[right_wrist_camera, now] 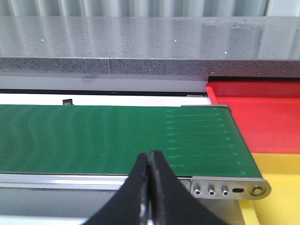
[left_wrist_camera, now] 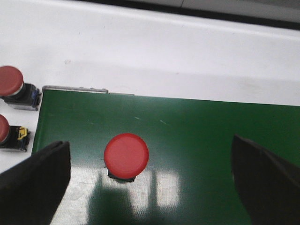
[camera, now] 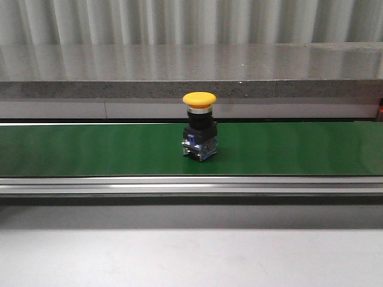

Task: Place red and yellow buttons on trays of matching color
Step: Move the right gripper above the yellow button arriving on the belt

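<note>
A yellow button [camera: 199, 124] on a black base stands upright on the green belt [camera: 90, 149] in the front view; no gripper shows there. In the left wrist view a red button [left_wrist_camera: 126, 156] stands on the belt [left_wrist_camera: 187, 131] between the wide-apart fingers of my left gripper [left_wrist_camera: 150, 183], which is open and above it, not touching. Two more red buttons [left_wrist_camera: 11, 86] [left_wrist_camera: 7, 133] lie on the white surface beside the belt's end. My right gripper [right_wrist_camera: 150, 161] is shut on nothing, near the belt's other end, beside the red tray [right_wrist_camera: 262, 117] and the yellow tray [right_wrist_camera: 276, 178].
A metal rail [camera: 191, 185] runs along the belt's near edge. A grey stone ledge [camera: 191, 72] stands behind the belt. The belt's end plate with bolts [right_wrist_camera: 227, 187] sits next to the trays.
</note>
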{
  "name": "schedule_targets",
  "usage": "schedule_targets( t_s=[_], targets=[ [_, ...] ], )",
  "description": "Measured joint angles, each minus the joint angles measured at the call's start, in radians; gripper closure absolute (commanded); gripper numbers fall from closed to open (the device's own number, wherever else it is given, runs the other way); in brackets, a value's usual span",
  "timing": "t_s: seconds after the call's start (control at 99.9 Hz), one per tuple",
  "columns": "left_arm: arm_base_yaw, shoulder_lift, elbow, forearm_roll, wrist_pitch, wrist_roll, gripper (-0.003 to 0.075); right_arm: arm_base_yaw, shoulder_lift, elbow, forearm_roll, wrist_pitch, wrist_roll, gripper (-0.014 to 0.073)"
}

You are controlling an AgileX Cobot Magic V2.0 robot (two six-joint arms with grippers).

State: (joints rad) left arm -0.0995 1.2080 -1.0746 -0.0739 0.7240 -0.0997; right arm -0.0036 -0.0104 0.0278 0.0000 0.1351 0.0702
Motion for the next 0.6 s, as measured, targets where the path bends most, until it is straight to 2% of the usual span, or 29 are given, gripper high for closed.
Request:
schedule_targets(
  t_s=[0.41, 0.5, 0.55, 0.6],
  targets=[
    [-0.032, -0.483, 0.343, 0.013, -0.152, 0.008, 0.0078, 0.000, 0.000, 0.000, 0.000, 0.000, 0.000, 0.0661],
    [-0.032, -0.595, 0.425, 0.020, -0.163, 0.008, 0.0145, 0.000, 0.000, 0.000, 0.000, 0.000, 0.000, 0.0661],
    [-0.032, -0.649, 0.466, 0.032, -0.168, 0.008, 0.0204, 0.000, 0.000, 0.000, 0.000, 0.000, 0.000, 0.0661],
    [-0.032, -0.697, 0.504, 0.040, -0.168, 0.008, 0.0295, 0.000, 0.000, 0.000, 0.000, 0.000, 0.000, 0.0661]
  ],
)
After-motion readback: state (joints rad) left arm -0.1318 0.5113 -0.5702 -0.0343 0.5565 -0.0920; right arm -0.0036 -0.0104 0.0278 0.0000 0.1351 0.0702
